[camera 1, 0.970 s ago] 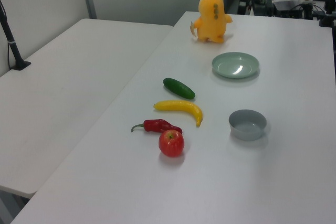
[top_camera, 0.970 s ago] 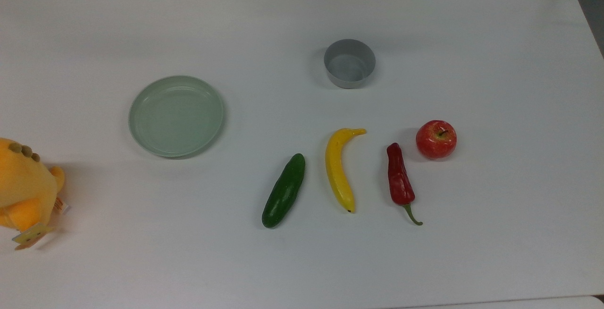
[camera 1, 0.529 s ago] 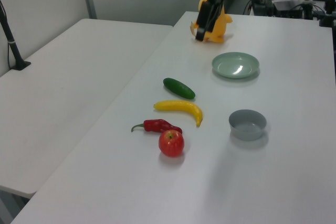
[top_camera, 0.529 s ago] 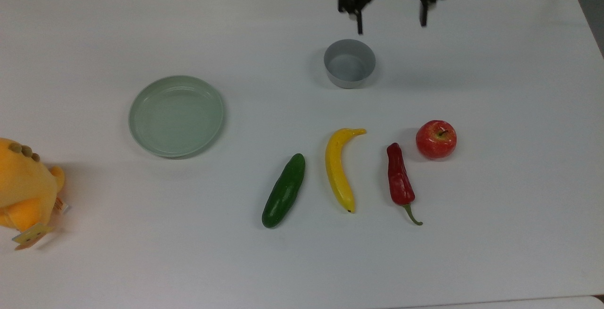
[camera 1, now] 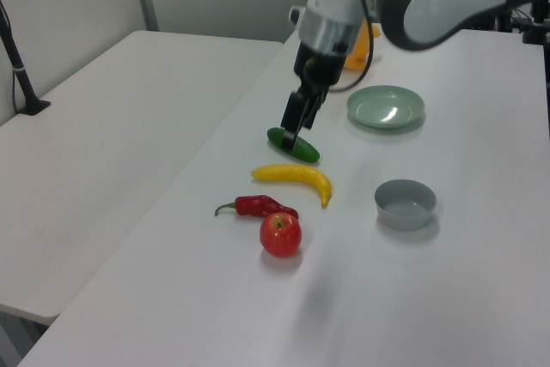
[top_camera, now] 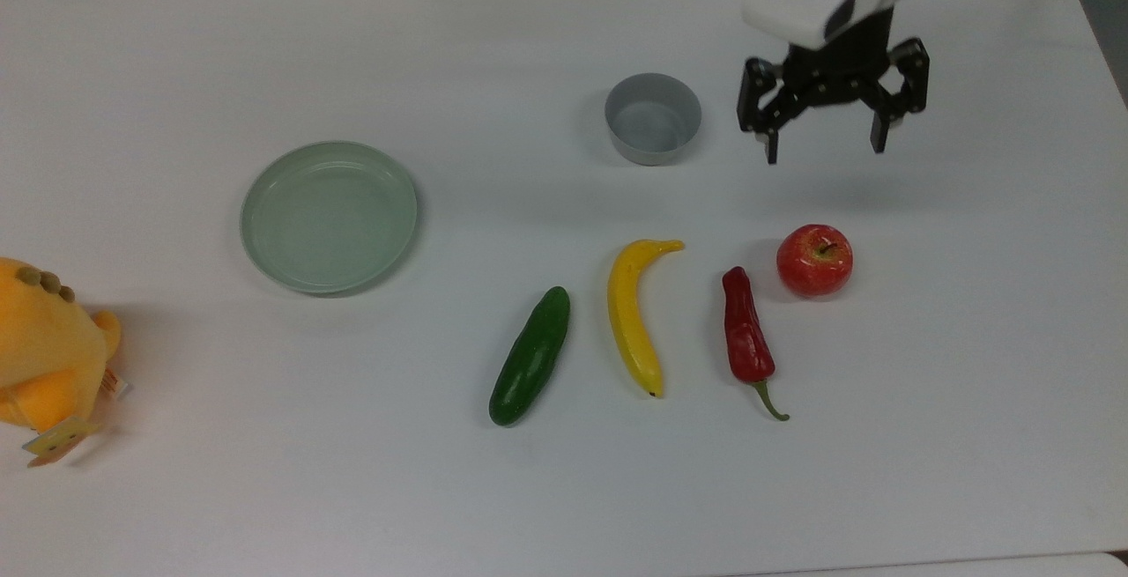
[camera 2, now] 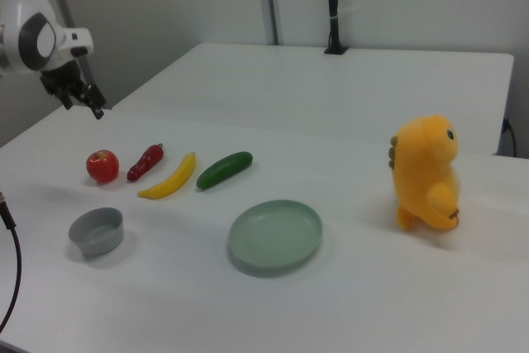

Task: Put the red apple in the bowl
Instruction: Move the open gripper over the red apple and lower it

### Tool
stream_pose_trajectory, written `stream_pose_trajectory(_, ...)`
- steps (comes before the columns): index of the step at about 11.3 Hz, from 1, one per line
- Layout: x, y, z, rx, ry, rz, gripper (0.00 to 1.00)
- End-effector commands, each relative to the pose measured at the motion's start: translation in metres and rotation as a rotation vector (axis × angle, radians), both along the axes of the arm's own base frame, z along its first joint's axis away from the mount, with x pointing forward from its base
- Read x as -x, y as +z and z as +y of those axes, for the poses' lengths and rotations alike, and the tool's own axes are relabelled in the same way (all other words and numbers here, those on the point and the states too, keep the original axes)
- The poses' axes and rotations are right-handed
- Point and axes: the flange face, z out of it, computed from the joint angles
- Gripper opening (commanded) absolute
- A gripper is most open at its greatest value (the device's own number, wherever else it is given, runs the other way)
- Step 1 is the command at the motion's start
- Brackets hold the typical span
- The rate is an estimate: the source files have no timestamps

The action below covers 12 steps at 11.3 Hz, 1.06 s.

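In the top view, the apple point(top_camera: 814, 260) is sitting upright on the tabletop point(top_camera: 176, 471), stem up, at six o'clock from the end effector point(top_camera: 825, 151), which is hovering spread and empty beside the bowl point(top_camera: 653, 118).

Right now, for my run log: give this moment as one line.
phase: approach | tool: open, empty, raised | red apple: on table, untouched | bowl: empty

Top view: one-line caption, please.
Open gripper hovers above the red apple, beside the empty bowl.
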Motion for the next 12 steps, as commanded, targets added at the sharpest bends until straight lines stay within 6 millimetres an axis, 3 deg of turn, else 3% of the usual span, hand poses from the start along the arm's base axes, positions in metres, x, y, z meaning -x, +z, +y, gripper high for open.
stream_pose_trajectory(1,-0.008,-0.040,0.022,0.016,-0.022,-0.029,1.00)
stream_pose_trajectory(9,-0.010,-0.124,0.050,0.047,-0.044,-0.086,1.00)
stream_pose_trajectory(12,-0.007,-0.135,0.058,0.061,-0.042,-0.104,1.00)
